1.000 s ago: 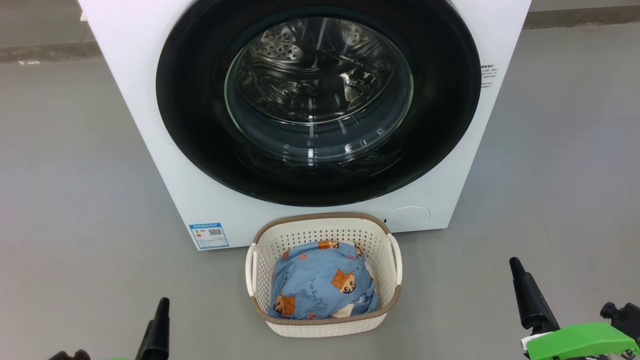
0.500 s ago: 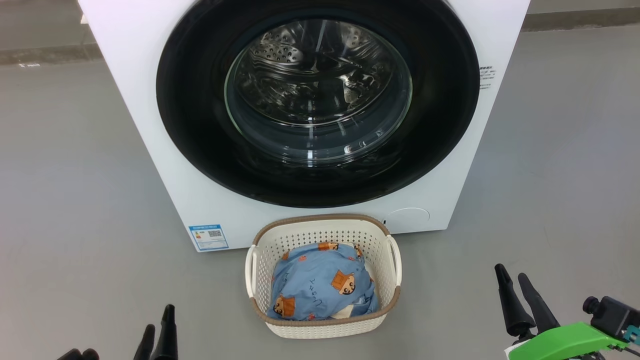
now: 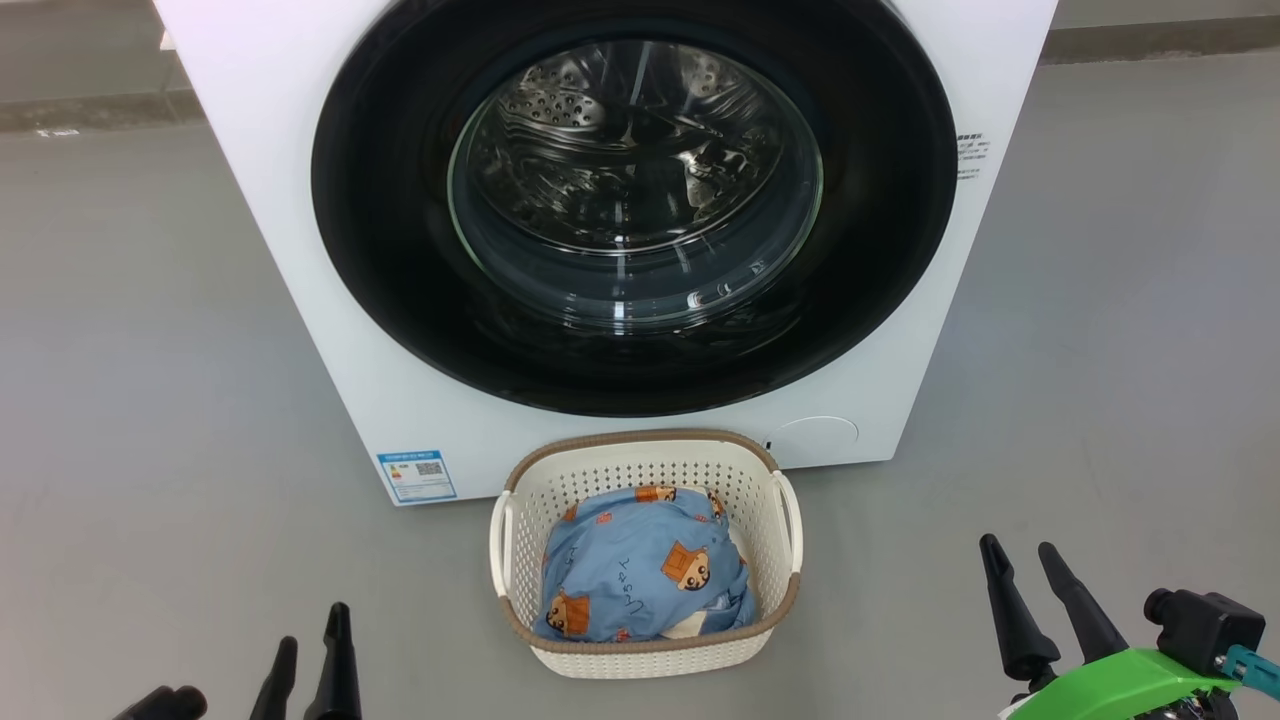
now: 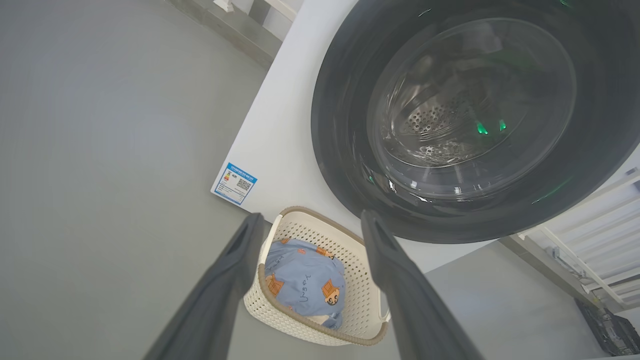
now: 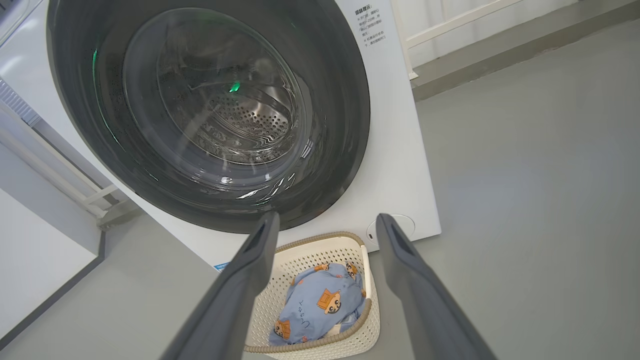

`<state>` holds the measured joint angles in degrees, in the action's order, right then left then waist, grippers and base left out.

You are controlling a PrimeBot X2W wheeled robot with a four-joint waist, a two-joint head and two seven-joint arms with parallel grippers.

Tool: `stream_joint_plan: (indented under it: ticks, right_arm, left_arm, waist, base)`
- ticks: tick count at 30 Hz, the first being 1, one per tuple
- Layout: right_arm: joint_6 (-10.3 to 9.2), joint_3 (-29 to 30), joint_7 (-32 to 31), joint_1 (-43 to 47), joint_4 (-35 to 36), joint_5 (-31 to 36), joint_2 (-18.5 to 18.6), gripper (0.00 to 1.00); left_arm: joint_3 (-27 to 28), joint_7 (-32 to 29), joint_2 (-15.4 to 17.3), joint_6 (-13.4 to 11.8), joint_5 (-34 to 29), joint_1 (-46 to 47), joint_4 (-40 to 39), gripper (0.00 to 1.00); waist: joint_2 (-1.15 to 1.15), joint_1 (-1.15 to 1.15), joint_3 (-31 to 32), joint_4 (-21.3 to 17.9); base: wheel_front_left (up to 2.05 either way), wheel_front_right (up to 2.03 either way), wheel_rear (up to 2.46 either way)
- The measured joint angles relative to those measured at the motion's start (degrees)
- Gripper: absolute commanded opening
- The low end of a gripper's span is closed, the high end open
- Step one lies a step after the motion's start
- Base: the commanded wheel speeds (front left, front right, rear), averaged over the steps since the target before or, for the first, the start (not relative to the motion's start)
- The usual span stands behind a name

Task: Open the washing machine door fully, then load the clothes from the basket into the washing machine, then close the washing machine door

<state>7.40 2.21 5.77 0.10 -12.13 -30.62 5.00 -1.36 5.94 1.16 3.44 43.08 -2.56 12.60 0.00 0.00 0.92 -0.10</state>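
— What's in the basket [image 3: 645, 440]?
— The clothes [image 3: 645, 580]: a blue bundle with orange figures, a cream bit at its near edge. It stands on the floor [image 3: 150, 400] between my left gripper [image 3: 313, 628] and right gripper [image 3: 1018, 548], ahead of both.
— The door [image 3: 380, 260]?
— Shut on the washer [image 3: 270, 200], beyond the basket. The steel drum [image 3: 600, 110] shows through its glass.
— Your hands?
— Both spread wide, holding nothing.
— Changed from a second ago?
— Each has turned, so two fingers [image 3: 1010, 610] show. Basket and clothes lie as before.
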Motion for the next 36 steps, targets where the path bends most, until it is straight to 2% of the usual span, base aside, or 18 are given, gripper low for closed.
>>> stream_joint_plan:
  ticks: [13,36]
  right_arm:
    - [0.00,-0.1,2.3,0.2,-1.0,8.3,-0.1,1.00]
    - [0.00,-0.5,6.0,1.0,0.5,27.5,-0.1,1.00]
  left_arm:
    - [0.2,2.0,0.2,-0.2,-8.1,-1.1,-1.2,1.00]
    - [0.1,6.0,0.7,-1.2,-26.2,-2.5,-5.1,1.00]
  waist:
    - [0.00,0.00,-0.1,0.0]
    - [0.00,0.00,-0.2,0.0]
  base:
    - [0.00,0.00,0.00]
    - [0.00,0.00,0.00]
